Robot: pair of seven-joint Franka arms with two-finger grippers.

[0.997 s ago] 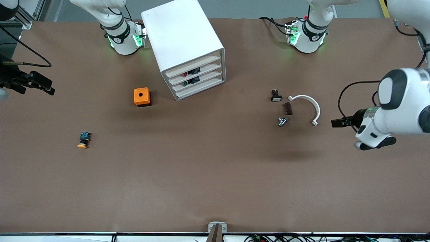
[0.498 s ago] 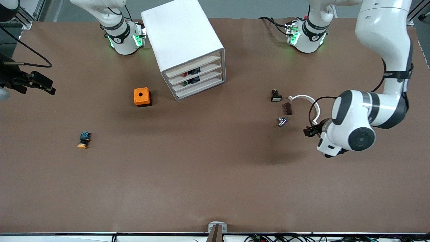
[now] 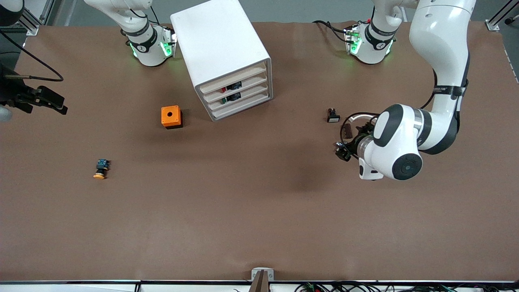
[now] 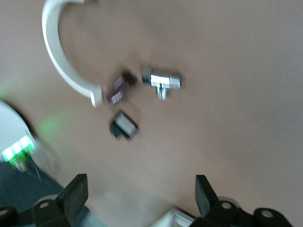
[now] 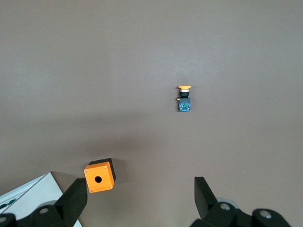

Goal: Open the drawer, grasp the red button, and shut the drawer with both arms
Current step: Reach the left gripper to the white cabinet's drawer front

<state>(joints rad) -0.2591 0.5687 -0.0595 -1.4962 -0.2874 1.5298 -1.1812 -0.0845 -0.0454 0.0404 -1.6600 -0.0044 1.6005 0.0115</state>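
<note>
The white cabinet (image 3: 221,48) stands near the robots' bases, with all four drawers shut. The drawer (image 3: 239,85) second from the top shows a red bit (image 3: 223,89) and a dark part through its gap; the button itself is hidden otherwise. My left gripper (image 3: 342,152) is open and empty, in the air over the small parts at the left arm's end. In the left wrist view it (image 4: 140,198) shows the small parts. My right gripper (image 3: 54,103) is open and empty, over the table edge at the right arm's end; its wrist view (image 5: 140,198) looks down on the table.
An orange box with a hole (image 3: 171,117) (image 5: 99,176) sits beside the cabinet. A yellow-capped button (image 3: 100,169) (image 5: 184,98) lies nearer the front camera. Under the left arm lie a white curved piece (image 4: 61,61), chrome fitting (image 4: 163,81), brown part (image 4: 118,90) and black switch (image 3: 333,115).
My left arm has swung in from the table's end toward the middle and now hangs over the small parts. The right gripper has hardly moved.
</note>
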